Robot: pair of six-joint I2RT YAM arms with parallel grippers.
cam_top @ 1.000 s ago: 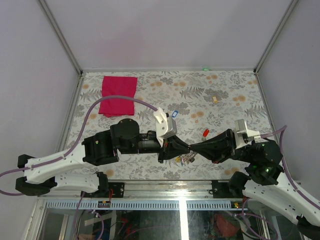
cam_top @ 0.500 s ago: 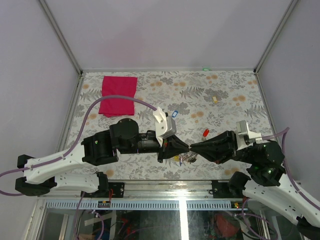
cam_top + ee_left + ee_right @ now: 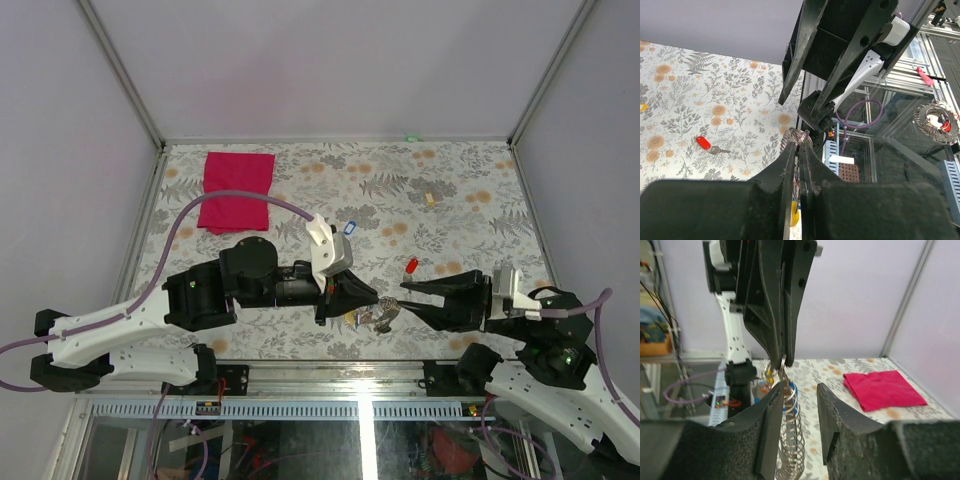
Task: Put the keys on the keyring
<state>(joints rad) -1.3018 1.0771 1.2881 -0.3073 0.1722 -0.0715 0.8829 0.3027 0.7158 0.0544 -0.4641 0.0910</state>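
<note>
My left tool (image 3: 800, 144) is clamped on the keyring (image 3: 801, 135), with both black fingers pressed together on the thin silver ring. It holds the ring above the near edge of the flower-patterned desk (image 3: 470, 180). The ring's coiled metal strap (image 3: 790, 450) hangs straight down below the grip.

My right tool (image 3: 798, 389) faces the left one from the right, its fingers spread apart and holding nothing. In its wrist view the strap hangs in line with the gap between the fingers. From above, its fingertips sit just beside the ring, and I cannot tell whether they touch it.

A yellow tag (image 3: 356, 319) shows just under my left tool, close to the ring, and I cannot tell whether it is threaded on.

The red-tagged key (image 3: 410, 266) lies flat on the desk just beyond my right tool. The blue-tagged key (image 3: 348, 228) lies farther back, near the white wrist housing of my left arm. A red cloth (image 3: 238, 188) lies in the far left corner. A small tan block (image 3: 431, 198) lies toward the far right, well apart from the keys.
</note>
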